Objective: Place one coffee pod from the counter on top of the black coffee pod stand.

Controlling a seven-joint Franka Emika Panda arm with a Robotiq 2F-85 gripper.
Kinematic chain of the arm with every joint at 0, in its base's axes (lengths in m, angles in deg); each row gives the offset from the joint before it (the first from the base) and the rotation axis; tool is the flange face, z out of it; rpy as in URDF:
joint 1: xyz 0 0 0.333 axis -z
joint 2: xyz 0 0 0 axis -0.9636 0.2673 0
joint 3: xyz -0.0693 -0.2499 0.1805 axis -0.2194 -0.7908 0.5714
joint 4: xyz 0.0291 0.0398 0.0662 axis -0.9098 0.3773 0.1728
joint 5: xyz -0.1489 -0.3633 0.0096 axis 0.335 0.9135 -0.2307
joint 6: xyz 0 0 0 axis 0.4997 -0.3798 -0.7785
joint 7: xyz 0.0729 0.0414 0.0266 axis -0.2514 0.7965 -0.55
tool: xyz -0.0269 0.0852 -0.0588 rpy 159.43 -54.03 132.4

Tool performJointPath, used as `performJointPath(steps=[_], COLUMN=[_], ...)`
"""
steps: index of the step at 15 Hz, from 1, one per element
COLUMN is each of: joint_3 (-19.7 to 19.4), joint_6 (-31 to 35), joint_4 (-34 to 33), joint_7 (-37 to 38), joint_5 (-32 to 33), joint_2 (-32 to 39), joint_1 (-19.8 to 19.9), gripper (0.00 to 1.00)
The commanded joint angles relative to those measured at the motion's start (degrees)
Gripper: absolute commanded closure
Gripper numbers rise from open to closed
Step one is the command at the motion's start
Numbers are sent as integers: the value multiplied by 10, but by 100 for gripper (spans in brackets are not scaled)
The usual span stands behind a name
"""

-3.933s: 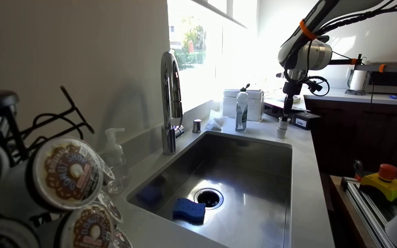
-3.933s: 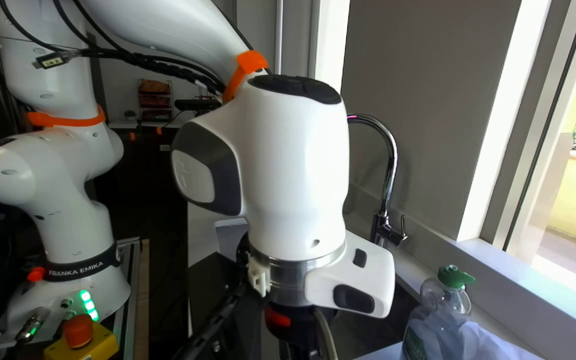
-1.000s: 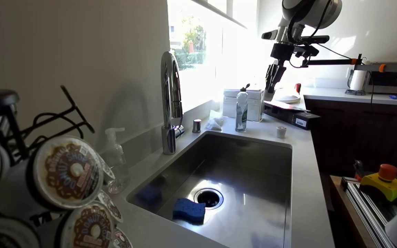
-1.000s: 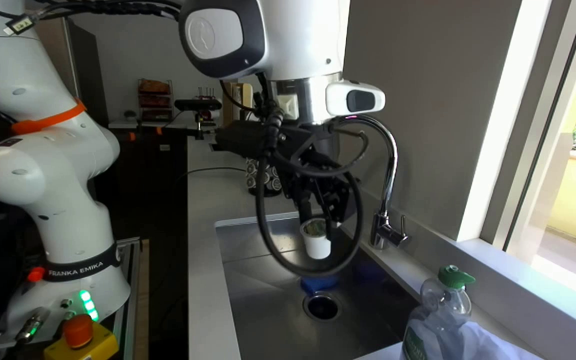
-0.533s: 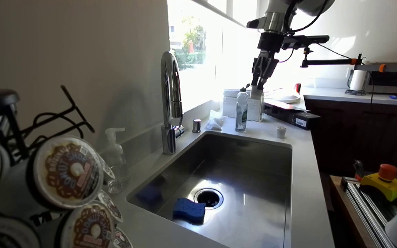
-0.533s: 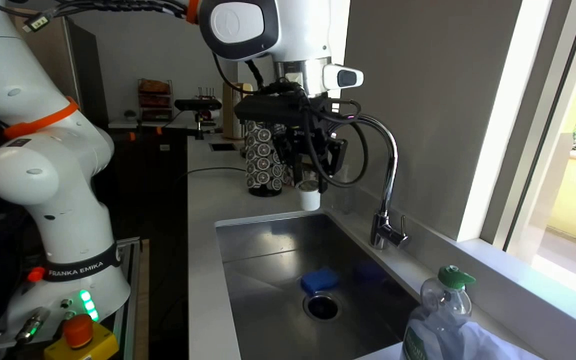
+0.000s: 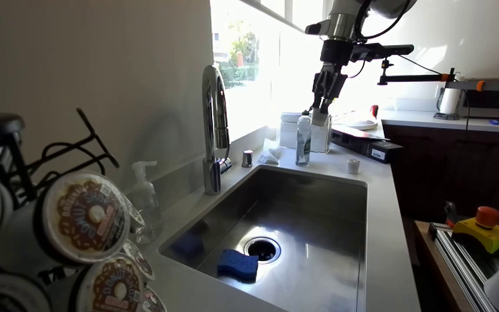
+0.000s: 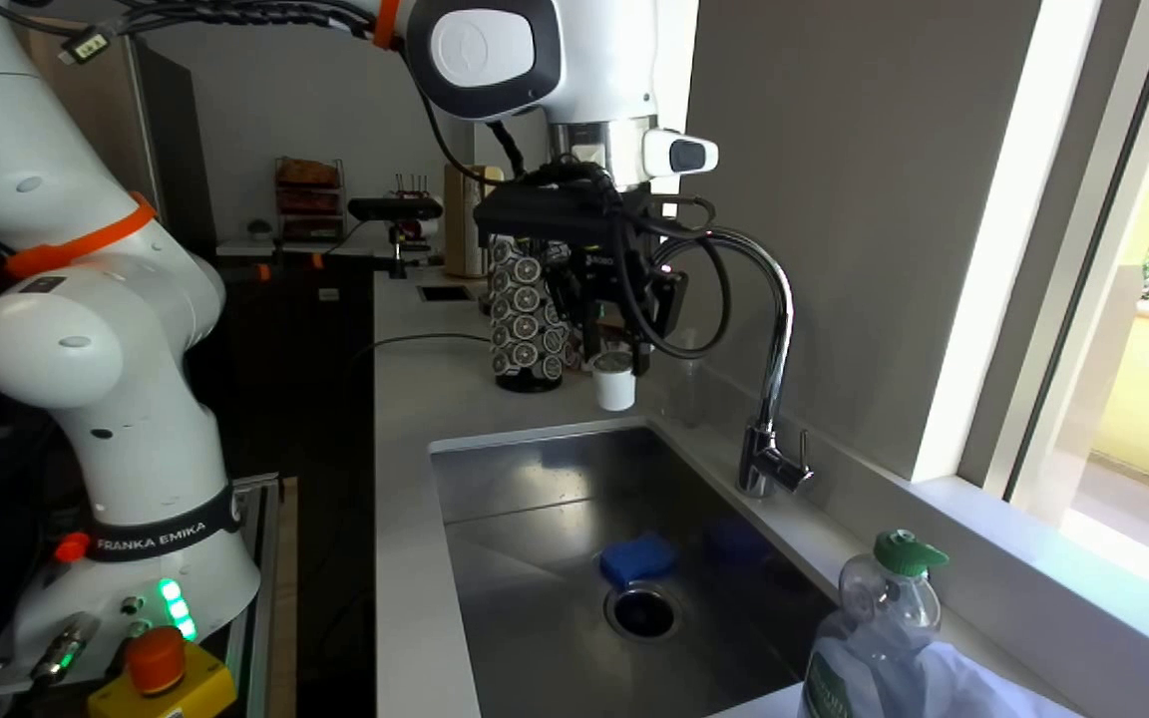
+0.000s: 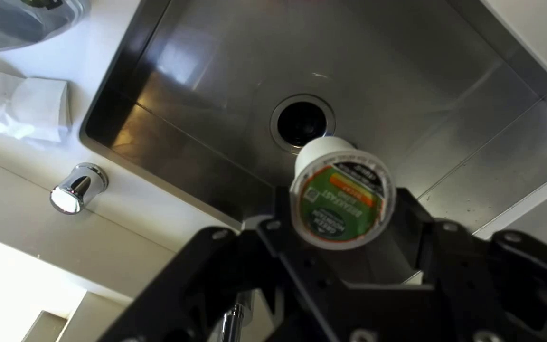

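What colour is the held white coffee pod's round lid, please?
The lid, mostly green with orange and black, shows best in the wrist view.

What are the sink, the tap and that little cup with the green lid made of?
The sink: seemingly brushed stainless steel, by its grey sheen and blurred highlights. The tap: probably chromed metal, glossy with bright and dark streaks. The cup: likely plastic, smooth and white; its printed lid could be foil or paper.
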State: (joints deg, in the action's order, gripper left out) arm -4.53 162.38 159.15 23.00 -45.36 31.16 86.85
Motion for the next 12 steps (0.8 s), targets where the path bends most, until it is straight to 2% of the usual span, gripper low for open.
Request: performJointPath(steps=[1, 12], joint_3=[-8, 62], joint_6=[-1, -26], joint_4=[-1, -32], joint_7=[2, -53], joint_5=[6, 16], joint_2=[-2, -16], joint_1=[-14, -113], gripper=[71, 71])
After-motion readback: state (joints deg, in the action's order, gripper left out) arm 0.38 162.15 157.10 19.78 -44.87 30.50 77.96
